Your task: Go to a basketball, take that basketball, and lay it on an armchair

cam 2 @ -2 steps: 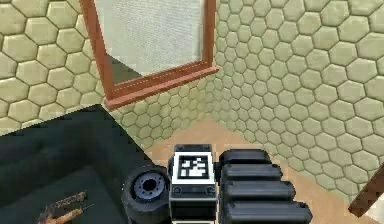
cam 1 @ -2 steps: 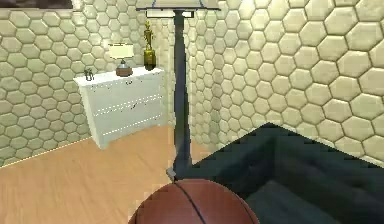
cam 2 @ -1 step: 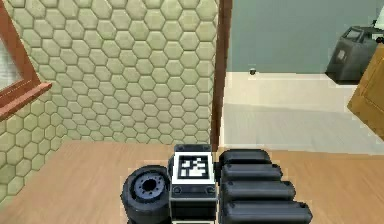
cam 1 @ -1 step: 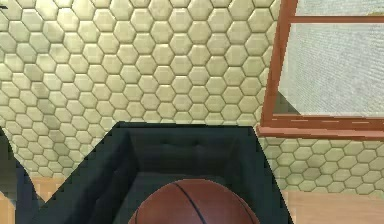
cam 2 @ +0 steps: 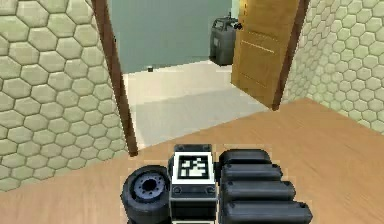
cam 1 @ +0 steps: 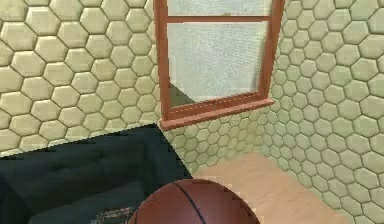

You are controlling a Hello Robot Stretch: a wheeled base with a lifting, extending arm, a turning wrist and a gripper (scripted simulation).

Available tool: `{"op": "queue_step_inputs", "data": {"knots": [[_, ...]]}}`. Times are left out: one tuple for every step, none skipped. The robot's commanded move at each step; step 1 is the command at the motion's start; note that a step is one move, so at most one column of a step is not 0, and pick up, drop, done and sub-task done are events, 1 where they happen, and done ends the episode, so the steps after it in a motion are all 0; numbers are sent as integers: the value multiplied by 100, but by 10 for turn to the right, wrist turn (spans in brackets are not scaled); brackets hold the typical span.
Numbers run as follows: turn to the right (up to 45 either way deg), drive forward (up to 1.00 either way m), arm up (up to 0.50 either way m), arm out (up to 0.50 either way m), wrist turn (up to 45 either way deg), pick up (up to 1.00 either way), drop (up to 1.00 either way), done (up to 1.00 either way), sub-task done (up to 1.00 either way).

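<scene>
A brown-orange basketball (cam 1: 195, 203) with dark seams bulges up from the bottom edge of the forward view, very close. To its left stands a dark armchair (cam 1: 80, 172) against the honeycomb-patterned wall, its cushioned seat beside the ball. In the arm side view the arm's dark stacked bars (cam 2: 258, 188) lie low at the bottom, with a white marked square (cam 2: 192, 167) on them. Left of that square sits the gripper (cam 2: 148, 193), a round dark body. Its far end cannot be made out, but the forward view shows that it holds the basketball.
A wood-framed window (cam 1: 218, 55) is set in the corner above the armchair, with wooden floor (cam 1: 280, 185) beneath it. In the arm side view a doorway (cam 2: 170, 70) leads to a pale-floored room with a dark container (cam 2: 224, 40) and a wooden door (cam 2: 265, 50) swung aside.
</scene>
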Motion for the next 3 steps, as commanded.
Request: {"op": "queue_step_inputs", "data": {"knots": [[-450,0,0,0,0,0,0,0,0],[-450,0,0,0,0,0,0,0,0],[-450,0,0,0,0,0,0,0,0]]}}
